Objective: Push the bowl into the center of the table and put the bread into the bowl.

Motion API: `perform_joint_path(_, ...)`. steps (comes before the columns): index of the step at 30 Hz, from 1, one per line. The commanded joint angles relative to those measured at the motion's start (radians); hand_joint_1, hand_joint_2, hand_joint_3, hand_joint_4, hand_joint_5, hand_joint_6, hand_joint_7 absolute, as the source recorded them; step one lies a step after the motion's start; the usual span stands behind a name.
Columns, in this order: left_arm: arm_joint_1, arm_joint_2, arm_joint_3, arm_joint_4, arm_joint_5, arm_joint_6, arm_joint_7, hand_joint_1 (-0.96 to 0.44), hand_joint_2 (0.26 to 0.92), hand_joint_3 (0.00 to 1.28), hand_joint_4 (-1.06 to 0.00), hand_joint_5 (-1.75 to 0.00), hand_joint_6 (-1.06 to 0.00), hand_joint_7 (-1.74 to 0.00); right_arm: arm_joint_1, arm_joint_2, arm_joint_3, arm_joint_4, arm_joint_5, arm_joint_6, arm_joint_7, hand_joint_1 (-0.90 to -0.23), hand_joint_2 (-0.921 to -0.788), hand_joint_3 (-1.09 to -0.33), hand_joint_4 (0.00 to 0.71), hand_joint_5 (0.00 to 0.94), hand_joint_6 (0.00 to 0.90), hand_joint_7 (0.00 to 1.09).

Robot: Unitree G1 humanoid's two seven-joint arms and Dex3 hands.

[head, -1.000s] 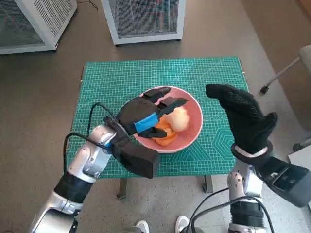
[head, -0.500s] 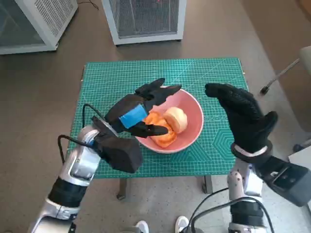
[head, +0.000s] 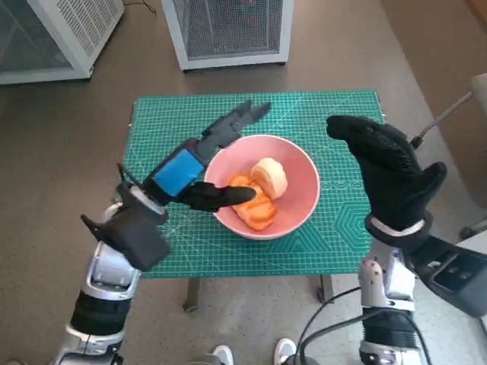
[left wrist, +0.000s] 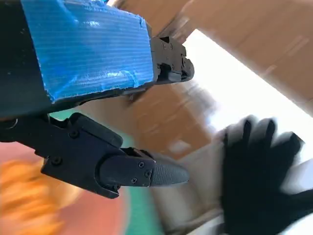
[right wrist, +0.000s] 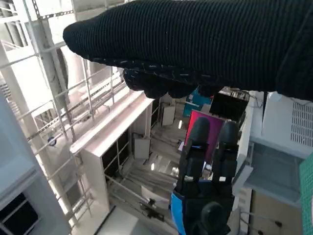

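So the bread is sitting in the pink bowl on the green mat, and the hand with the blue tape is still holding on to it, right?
Not quite. The bread does sit in the pink bowl on the green mat, but the left hand with the blue tape holds nothing: the head view shows its fingers spread apart, off the bread.

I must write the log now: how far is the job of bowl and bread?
Done, it seems: the pink bowl sits near the middle of the green mat, with the bread inside. In hand: nothing; the left hand is open over the bowl's edge, the right hand open beside it. Left: apparently nothing.
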Motion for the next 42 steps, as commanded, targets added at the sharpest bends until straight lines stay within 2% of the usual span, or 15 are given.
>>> perform_joint_path(1, -0.009, -0.059, 0.044, 0.000, -0.055, -0.128, 0.050, -0.72, 0.921, 0.46, -0.09, -0.01, -0.02, -0.51, -0.049, -0.014, -0.013, 0.032, -0.035, -0.034, -0.026, -0.573, -0.921, -0.600, 0.360, 0.009, 0.047, 0.66)
perform_joint_path(7, -0.013, -0.102, 0.060, 0.046, -0.086, -0.210, 0.077, -0.69, 0.921, 0.50, -0.13, -0.03, 0.00, -0.56, -0.089, -0.014, -0.022, 0.071, -0.043, -0.069, -0.038, -0.568, -0.921, -0.602, 0.366, 0.011, 0.071, 0.66)
perform_joint_path(15, 0.001, -0.124, 0.072, 0.061, -0.146, -0.244, 0.066, -0.65, 0.921, 0.40, -0.17, -0.06, 0.00, -0.60, -0.116, -0.005, -0.009, 0.106, -0.065, -0.100, -0.052, -0.565, -0.921, -0.610, 0.370, 0.011, 0.087, 0.65)
perform_joint_path(27, 0.019, -0.140, 0.083, 0.105, -0.174, -0.339, 0.047, -0.63, 0.921, 0.35, -0.21, -0.08, 0.00, -0.67, -0.114, -0.002, 0.010, 0.097, -0.068, -0.064, -0.064, -0.564, -0.921, -0.624, 0.371, 0.009, 0.077, 0.66)
perform_joint_path(42, 0.045, -0.126, 0.094, 0.103, -0.172, -0.373, 0.035, -0.65, 0.921, 0.35, -0.21, -0.07, 0.00, -0.67, -0.105, -0.007, 0.026, 0.067, -0.079, -0.049, -0.087, -0.564, -0.921, -0.597, 0.378, 0.010, 0.062, 0.68)
